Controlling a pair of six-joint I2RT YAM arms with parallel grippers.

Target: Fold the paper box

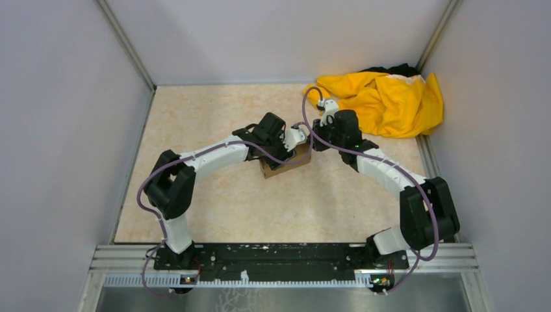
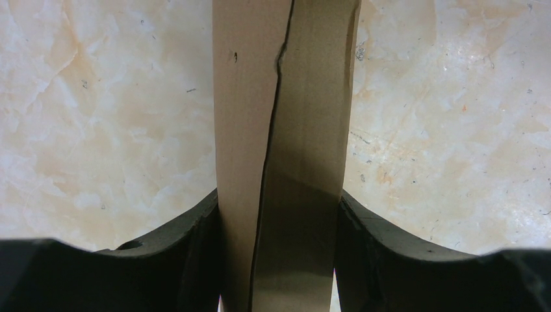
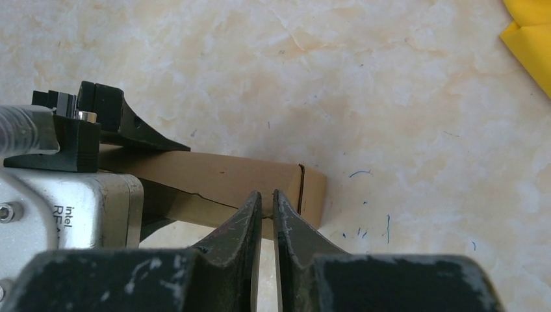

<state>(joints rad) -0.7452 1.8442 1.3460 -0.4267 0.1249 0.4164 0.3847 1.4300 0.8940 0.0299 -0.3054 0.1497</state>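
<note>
The paper box [image 1: 286, 164] is a small brown cardboard carton in the middle of the table. In the left wrist view the paper box [image 2: 286, 130] stands between my left gripper's black fingers [image 2: 188, 253], which press on both its sides; a seam runs down its face. My left gripper [image 1: 289, 151] is shut on it. My right gripper [image 3: 267, 195] has its jaws drawn almost together with only a thin slit and nothing visible between them. Its tips hover at the near edge of the paper box [image 3: 221, 175], close to its right end. My right gripper [image 1: 312, 139] comes in from the right.
A crumpled yellow cloth [image 1: 383, 97] lies in the back right corner, and its edge [image 3: 529, 39] shows in the right wrist view. Grey walls close the table on three sides. The left arm's wrist camera housing [image 3: 71, 208] sits close to my right gripper.
</note>
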